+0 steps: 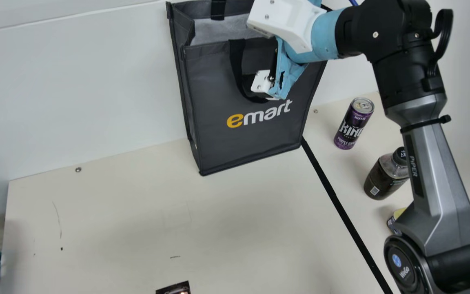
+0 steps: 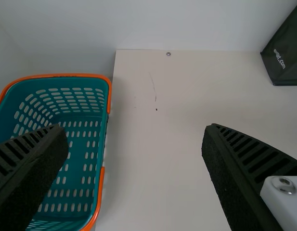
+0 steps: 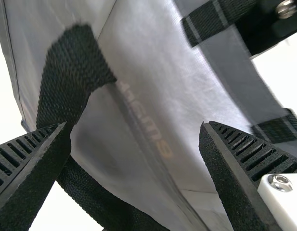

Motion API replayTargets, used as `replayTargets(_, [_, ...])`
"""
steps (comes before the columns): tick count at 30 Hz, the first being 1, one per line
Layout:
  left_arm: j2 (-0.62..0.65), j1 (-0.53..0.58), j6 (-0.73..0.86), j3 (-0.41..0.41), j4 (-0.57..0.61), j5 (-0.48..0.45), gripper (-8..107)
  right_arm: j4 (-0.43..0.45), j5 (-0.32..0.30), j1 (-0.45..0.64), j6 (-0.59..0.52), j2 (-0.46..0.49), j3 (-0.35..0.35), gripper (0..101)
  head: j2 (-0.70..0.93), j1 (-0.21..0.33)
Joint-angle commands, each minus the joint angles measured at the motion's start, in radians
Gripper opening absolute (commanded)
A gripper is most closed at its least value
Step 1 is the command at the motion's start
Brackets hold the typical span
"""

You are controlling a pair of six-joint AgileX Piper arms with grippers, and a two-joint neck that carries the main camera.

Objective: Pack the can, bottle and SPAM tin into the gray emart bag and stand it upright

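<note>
Right arm [image 1: 439,163]: arched above the table [image 1: 218,228], partly hiding the SPAM tin [image 1: 392,223].
Right end effector [image 3: 136,126]: open, at the upper front of the emart bag [image 1: 243,139].
Handle strap [image 3: 73,67]: close by one finger; the right gripper is about to close on it.
Bag: upright, mouth open, ready for loading.
Can [image 1: 354,123], bottle [image 1: 386,175]: upright on the table, still unpacked.
Left end effector [image 2: 134,127]: open, near the basket [image 2: 81,139].
</note>
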State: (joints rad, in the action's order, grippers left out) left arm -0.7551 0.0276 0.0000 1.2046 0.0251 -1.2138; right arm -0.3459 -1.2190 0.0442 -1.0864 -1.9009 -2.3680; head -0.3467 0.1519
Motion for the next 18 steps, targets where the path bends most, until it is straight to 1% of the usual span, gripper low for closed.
replayTargets(1, [0.000, 0.000, 0.000, 0.000, 0.000, 0.000, 90, -0.002, -0.001, 0.000, -0.006, -0.003, 0.006, 95, -0.002, 0.023])
replayTargets(3, [0.000, 0.000, 0.000, 0.000, 0.000, 0.000, 90, -0.002, -0.001, 0.001, -0.013, -0.008, 0.013, 95, -0.002, 0.023])
replayTargets(10, [0.000, 0.000, 0.000, 0.000, 0.000, 0.000, 90, -0.007, -0.001, 0.007, -0.026, -0.020, 0.030, 48, -0.002, 0.023])
replayTargets(17, [0.000, 0.000, 0.000, 0.000, 0.000, 0.000, 90, -0.016, -0.001, 0.015, -0.028, -0.031, 0.028, 1, -0.002, 0.023])
replayTargets(18, [0.000, 0.000, 0.000, 0.000, 0.000, 0.000, 90, -0.016, -0.001, 0.017, -0.028, -0.032, 0.027, 0, -0.002, 0.023])
